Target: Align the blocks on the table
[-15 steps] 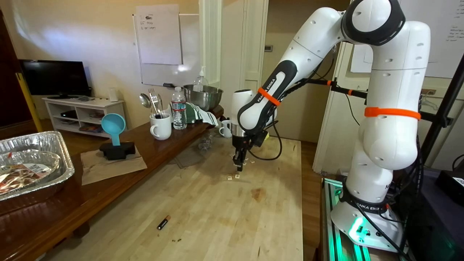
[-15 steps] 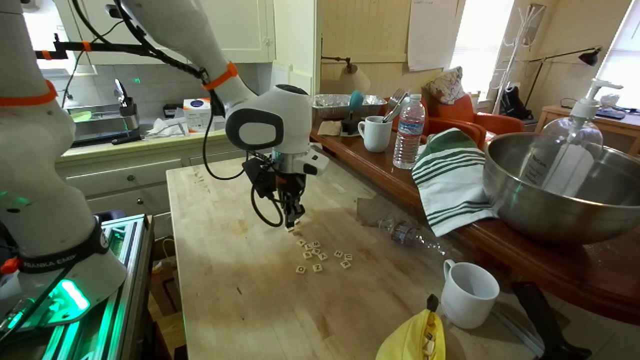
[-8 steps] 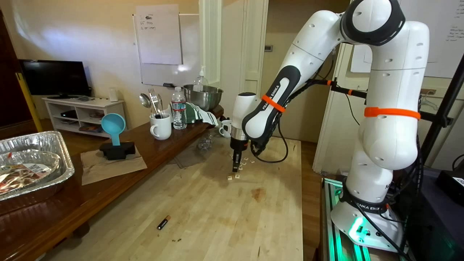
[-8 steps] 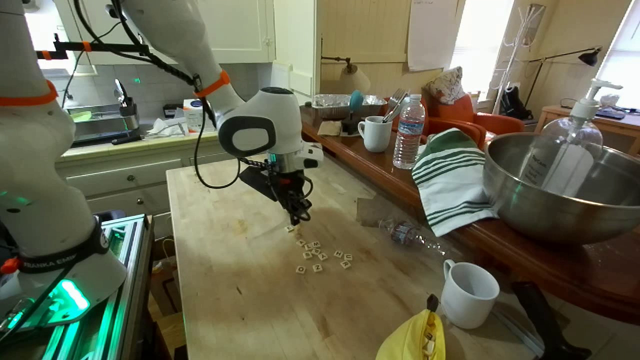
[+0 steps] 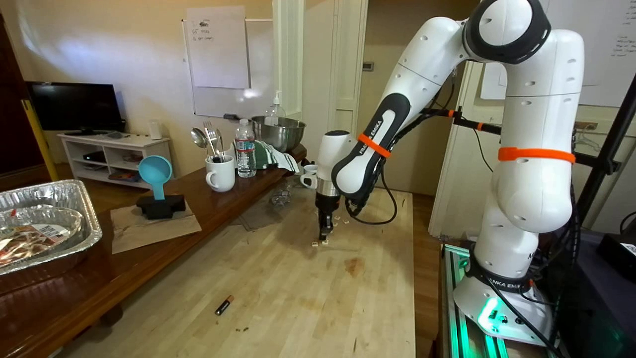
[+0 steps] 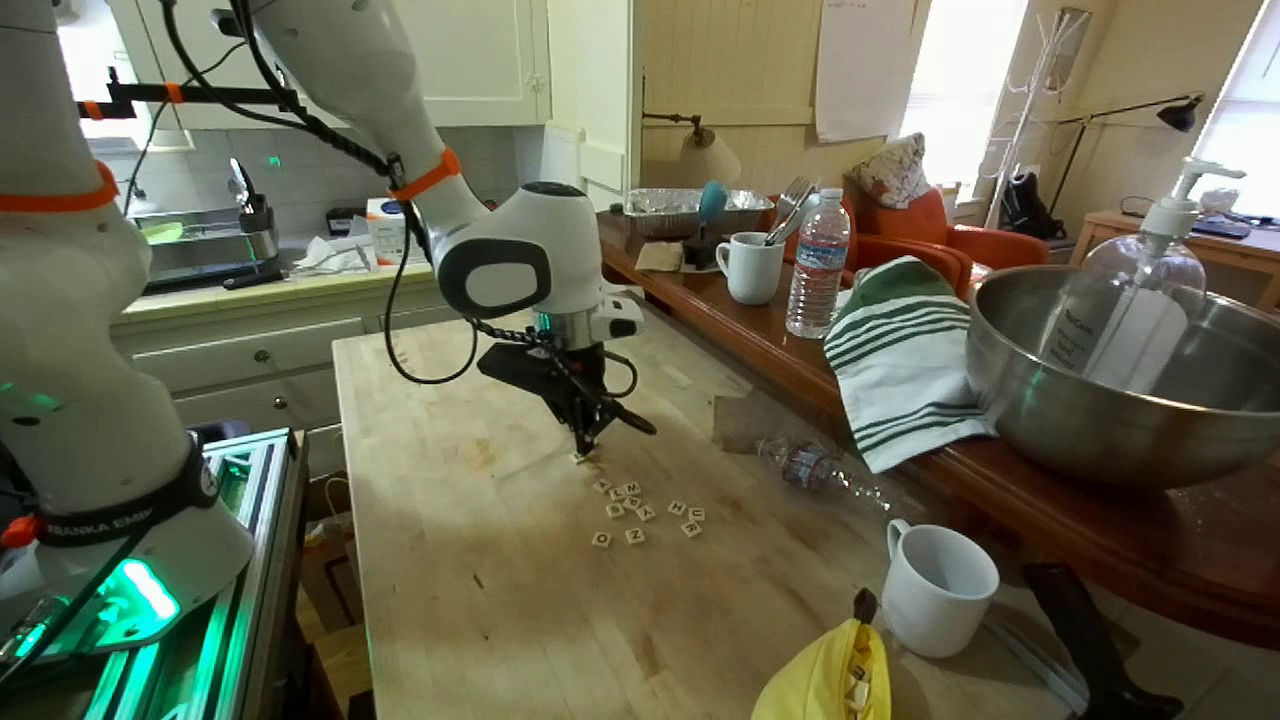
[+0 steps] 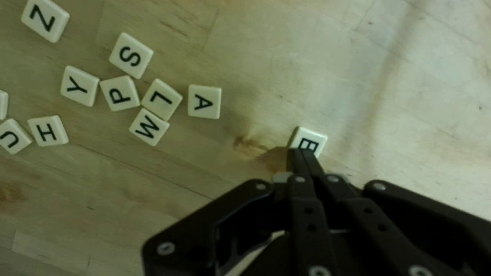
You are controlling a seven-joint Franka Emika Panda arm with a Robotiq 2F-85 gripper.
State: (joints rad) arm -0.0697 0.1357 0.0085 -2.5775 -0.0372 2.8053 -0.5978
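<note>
The blocks are small cream letter tiles on the pale wood table (image 6: 480,600). In the wrist view, one tile (image 7: 312,135) lies just ahead of my fingertips, its lower part hidden behind them. My gripper (image 7: 302,150) is shut, fingertips together with nothing between them. In both exterior views the gripper (image 5: 324,237) (image 6: 582,450) points down close above that tile; whether it touches I cannot tell. An A tile (image 7: 204,102), an S tile (image 7: 131,56), an M or W tile (image 7: 149,127) and several others lie loosely scattered to the left. Another tile (image 5: 315,244) sits beside the gripper in an exterior view.
A battery (image 5: 224,305) lies on the table. A yellow pouch (image 6: 825,680), a white mug (image 6: 938,590) and a lying plastic bottle (image 6: 815,468) are near the tiles' side. The brown counter (image 5: 164,258) runs along one edge, bearing a mug, a bottle and a steel bowl (image 6: 1100,400).
My wrist has turned and the gripper has shifted slightly, then come lower over the nearest tile. The tiles show no visible movement.
</note>
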